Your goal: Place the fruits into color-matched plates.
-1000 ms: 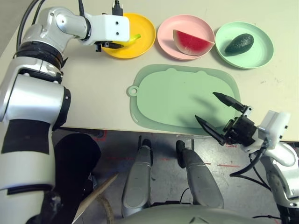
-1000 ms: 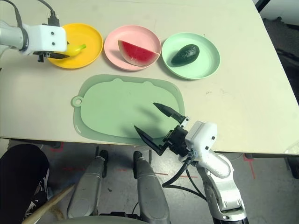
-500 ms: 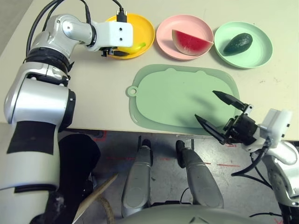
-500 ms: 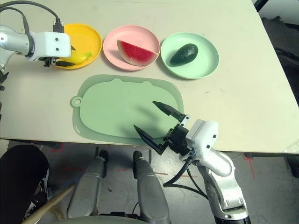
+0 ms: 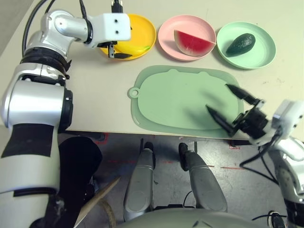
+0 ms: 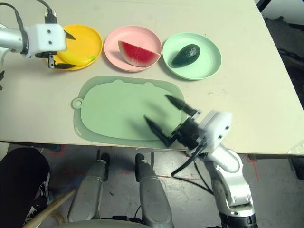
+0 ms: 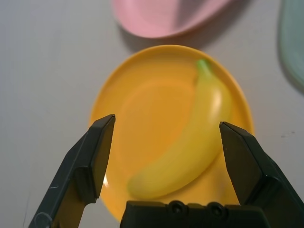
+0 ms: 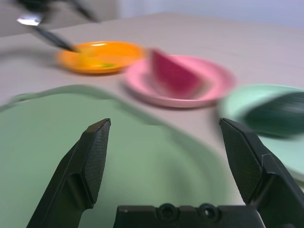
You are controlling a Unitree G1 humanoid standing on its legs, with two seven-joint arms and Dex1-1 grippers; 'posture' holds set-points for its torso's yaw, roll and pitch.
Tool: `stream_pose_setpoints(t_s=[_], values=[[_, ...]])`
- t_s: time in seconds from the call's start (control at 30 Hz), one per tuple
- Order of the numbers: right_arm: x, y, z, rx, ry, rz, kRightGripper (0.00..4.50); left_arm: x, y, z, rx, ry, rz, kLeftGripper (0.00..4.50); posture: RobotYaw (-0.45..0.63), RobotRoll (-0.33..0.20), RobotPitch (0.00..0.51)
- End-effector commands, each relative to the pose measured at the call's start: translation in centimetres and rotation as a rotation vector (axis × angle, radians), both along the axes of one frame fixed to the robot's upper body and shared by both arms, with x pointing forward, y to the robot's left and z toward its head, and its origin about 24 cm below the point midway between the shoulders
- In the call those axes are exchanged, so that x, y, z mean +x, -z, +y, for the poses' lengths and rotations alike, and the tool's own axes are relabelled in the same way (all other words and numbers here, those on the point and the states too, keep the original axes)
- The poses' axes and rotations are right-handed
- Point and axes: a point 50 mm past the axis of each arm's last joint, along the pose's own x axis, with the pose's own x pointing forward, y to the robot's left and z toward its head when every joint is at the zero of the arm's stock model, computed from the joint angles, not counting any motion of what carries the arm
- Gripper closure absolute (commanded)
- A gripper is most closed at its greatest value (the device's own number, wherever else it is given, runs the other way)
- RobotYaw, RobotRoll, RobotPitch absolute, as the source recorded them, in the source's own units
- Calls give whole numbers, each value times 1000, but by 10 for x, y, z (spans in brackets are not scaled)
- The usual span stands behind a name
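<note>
The yellow banana (image 7: 190, 137) lies in the yellow plate (image 5: 142, 26) at the far left, near its front rim. My left gripper (image 6: 61, 49) hovers over that plate, open, with the banana below its fingers and free of them. The red watermelon wedge (image 5: 192, 42) sits in the pink plate (image 5: 167, 35) in the middle. The dark green avocado (image 5: 240, 44) rests in the mint green plate (image 5: 260, 51) on the right. My right gripper (image 5: 217, 97) is open and holds nothing, low over the near right corner of the mat.
A pale green rounded cutting mat (image 5: 175, 99) lies in front of the plates, with nothing on it. The table's front edge (image 5: 114, 132) runs just in front of the mat's near side. Bare tabletop (image 6: 256, 95) stretches right of the mat.
My left gripper has opened and let go of the banana, which now lies in the yellow plate. My right gripper has shifted a little to the right, still open.
</note>
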Motion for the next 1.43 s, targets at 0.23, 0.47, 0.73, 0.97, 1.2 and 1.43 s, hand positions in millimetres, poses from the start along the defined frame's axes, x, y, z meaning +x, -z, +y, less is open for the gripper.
stream_pose_setpoints(t_s=[0.23,0.47,0.73,0.97,1.2,1.43], values=[[6,-6,-109,95,330,76,0,-25,-19,63,-419,-113,-65,16,-64,0,425],[5,14,-149,148,347,144,0,-37,6,98,-746,-200,-100,16,-93,0,435],[12,28,-163,200,243,216,0,-51,55,114,-961,-378,-142,16,-82,0,441],[21,25,-171,202,231,193,0,-77,118,115,-1074,-552,-64,16,-81,0,446],[26,20,-172,210,200,167,0,-104,142,117,-1166,-672,-71,16,-52,0,448],[27,23,-170,213,170,174,0,-103,145,116,-1154,-701,-81,16,-48,0,446]])
